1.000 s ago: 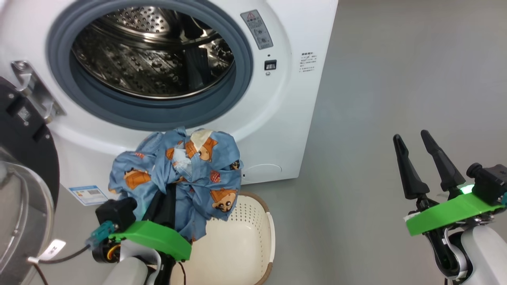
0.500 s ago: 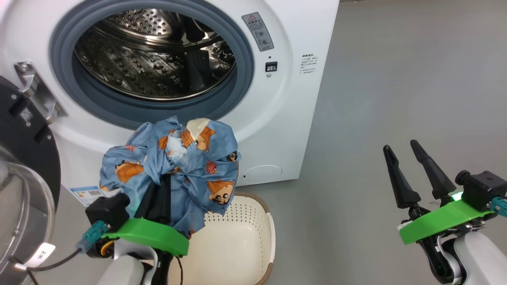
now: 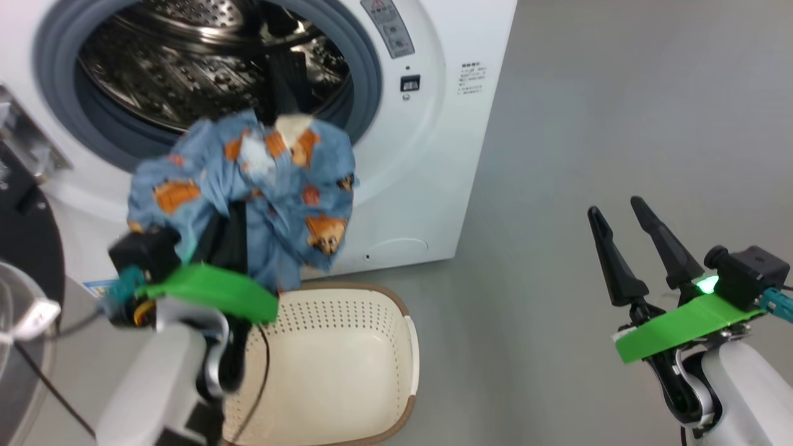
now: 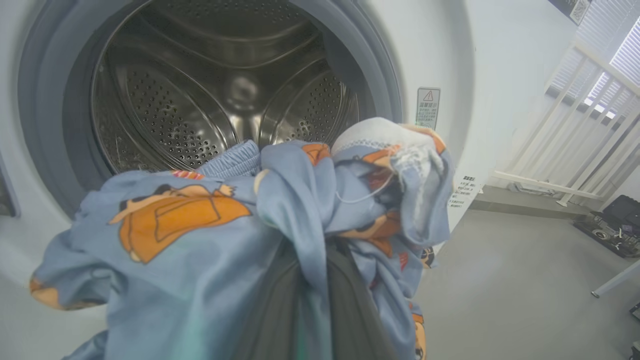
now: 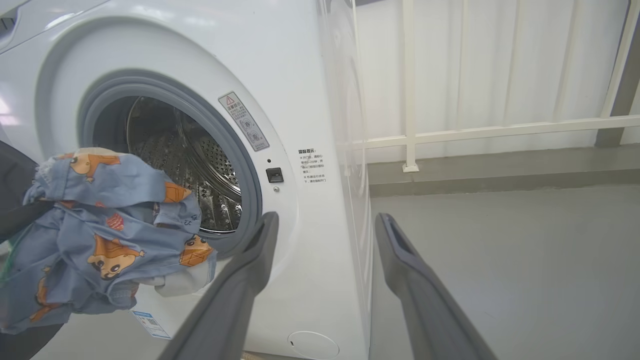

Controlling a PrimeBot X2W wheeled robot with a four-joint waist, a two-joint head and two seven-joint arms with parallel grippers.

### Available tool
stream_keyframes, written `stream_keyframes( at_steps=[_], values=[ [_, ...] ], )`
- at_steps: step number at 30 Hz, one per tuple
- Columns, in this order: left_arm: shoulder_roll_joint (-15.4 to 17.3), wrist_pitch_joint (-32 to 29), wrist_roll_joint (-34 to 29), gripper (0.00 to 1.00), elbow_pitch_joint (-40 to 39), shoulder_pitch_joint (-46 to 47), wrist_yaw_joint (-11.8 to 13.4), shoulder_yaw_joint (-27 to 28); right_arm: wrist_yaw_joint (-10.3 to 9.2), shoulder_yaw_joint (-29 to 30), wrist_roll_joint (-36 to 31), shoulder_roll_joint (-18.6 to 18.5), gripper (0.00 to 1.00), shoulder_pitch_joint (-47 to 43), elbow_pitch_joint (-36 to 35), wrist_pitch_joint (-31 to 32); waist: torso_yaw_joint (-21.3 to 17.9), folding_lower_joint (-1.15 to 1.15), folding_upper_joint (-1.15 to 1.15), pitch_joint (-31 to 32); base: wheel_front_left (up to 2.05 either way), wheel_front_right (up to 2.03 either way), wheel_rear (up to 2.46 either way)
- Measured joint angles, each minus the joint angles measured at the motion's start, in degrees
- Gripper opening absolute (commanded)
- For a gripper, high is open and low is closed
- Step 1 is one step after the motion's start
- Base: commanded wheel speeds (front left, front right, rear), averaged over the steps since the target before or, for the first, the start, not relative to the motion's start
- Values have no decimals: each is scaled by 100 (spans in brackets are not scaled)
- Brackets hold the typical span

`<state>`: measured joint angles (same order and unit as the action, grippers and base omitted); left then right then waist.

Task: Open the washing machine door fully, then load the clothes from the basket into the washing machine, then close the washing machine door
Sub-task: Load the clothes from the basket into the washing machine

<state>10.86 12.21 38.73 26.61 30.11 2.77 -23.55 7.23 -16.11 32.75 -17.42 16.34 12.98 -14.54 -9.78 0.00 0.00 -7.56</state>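
Closest in, the basket [image 3: 347,371] sits on the grey floor [image 3: 588,111], right in front of the bottom front edge of the washing machine [image 3: 433,155], perforated cream inside facing up. Over the basket's far left corner the left gripper [image 3: 234,229] is clenched on the clothes [image 3: 266,179]. Its dark fingers vanish into the bundle, so the tips are buried in fabric. The whole blue bear-print wad hangs off that gripper, clear of the basket, up at the lower lip of the grey gasket [image 3: 365,80]. From the left wrist view it's right in front of the drum mouth, not inside.

Off to the right, the right gripper [image 3: 614,209] hovers over bare floor, well apart from everything, jaws spread wide and gripping nothing.

At the machine's left edge the washing machine door [image 3: 28,241] is swung open, black rim and glass bowl showing. Behind the clothes the steel drum [image 3: 186,68] gapes, with the round service flap [image 3: 396,251] low at the front right corner. Farthest back, the right wrist view catches a white railing [image 5: 500,130] past the machine's side
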Motion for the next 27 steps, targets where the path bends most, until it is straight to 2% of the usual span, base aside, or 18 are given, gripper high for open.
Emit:
stream_keyframes(
  at_steps=[8,13,21,27],
  values=[
    [102,-170,-19,0,1229,1764,-81,182,0,-31,-1,193,100,330,-127,0,-243,1,0,-588,0,0,0],
    [130,-212,-123,0,1906,2639,-246,211,0,-11,-3,281,100,465,-200,0,-388,1,0,-985,0,0,0],
    [210,-100,-272,0,2914,3840,-428,207,0,-42,-56,483,100,817,-342,0,-639,1,0,-1692,0,0,0],
    [357,-10,-372,0,3524,4618,-477,198,0,-135,-65,614,100,938,-404,0,-862,1,0,-2191,0,0,0]
  ],
)
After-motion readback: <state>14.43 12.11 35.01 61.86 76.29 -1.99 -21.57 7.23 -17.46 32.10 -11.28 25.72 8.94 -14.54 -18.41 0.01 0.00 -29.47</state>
